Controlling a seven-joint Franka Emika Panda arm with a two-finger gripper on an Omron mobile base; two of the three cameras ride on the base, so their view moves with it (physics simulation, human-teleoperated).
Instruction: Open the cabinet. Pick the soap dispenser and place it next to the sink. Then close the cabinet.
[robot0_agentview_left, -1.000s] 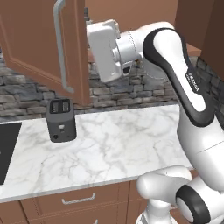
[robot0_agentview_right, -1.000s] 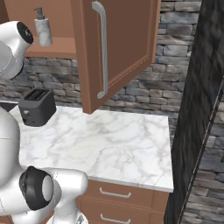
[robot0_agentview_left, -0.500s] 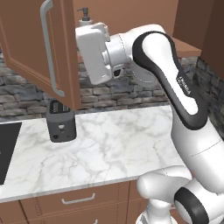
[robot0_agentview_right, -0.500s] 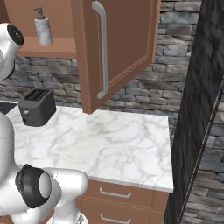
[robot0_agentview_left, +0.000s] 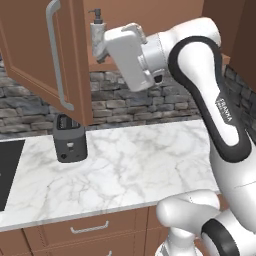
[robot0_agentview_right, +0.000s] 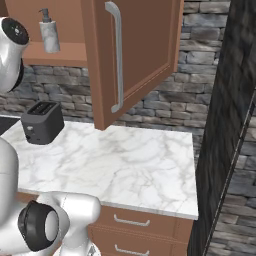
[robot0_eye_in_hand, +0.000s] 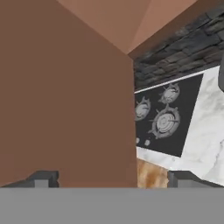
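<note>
Cabinet (robot0_agentview_left: 45, 60) doors are swung open. Soap dispenser (robot0_agentview_right: 49, 32) is seen upright on the cabinet shelf (robot0_agentview_right: 60, 54) in the right base view; in the left base view it is partly hidden behind the hand. Stovetop (robot0_eye_in_hand: 164, 120) is shown at 3 o'clock in the hand view. End effector (robot0_eye_in_hand: 111, 177) jaws are spread wide, nothing held; dispenser sits just beside the hand at 10 o'clock. Toaster (robot0_agentview_left: 70, 142) is on the counter (robot0_agentview_left: 130, 165).

Kitchen: marble counter (robot0_agentview_left: 130, 165), toaster (robot0_agentview_left: 70, 142), stove (robot0_eye_in_hand: 168, 118), wall cabinet (robot0_agentview_right: 135, 50).

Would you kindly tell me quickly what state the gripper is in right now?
Gripper: open, jaws spread wide with nothing between them, facing the reddish-brown wooden cabinet door.
</note>
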